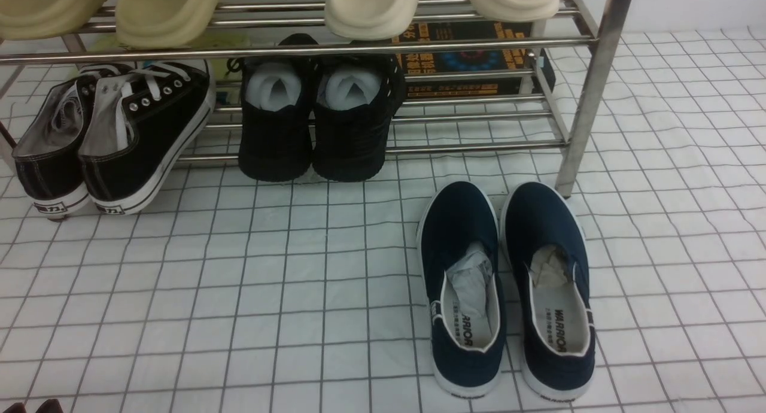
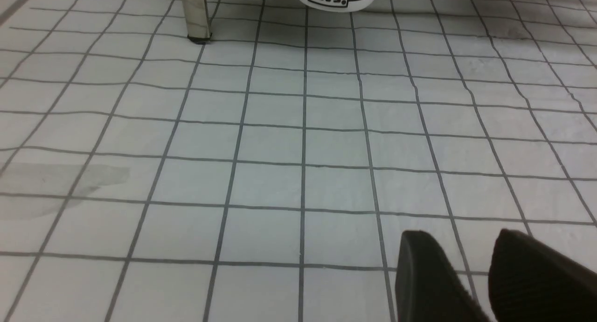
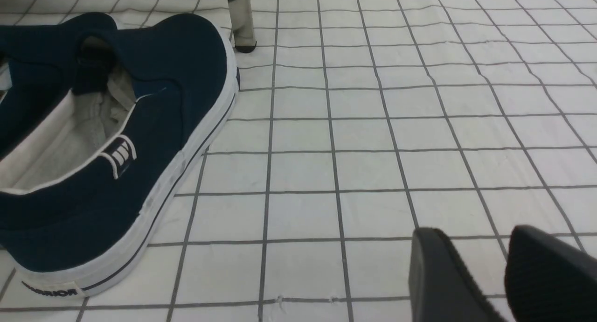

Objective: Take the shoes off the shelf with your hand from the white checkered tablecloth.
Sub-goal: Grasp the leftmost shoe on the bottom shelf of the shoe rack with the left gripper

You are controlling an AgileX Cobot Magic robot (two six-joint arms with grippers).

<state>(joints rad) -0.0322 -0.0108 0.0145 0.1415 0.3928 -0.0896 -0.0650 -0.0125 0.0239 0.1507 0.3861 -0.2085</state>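
Our left gripper (image 2: 466, 240): we see two matte black fingers (image 2: 429, 280), thick and wedge-shaped, tapering to rounded tips.
Its texture: we make out fine ribbing along the broader finger, while the rest looks smooth.
Our right gripper (image 3: 475, 235): its two fingers (image 3: 443, 280) are the same black, blunt-tipped wedges.
Its texture: the broader finger carries a fine ribbed grain.
Front view: we see only two small dark tips (image 1: 49, 406) of our left gripper at the lower corner.
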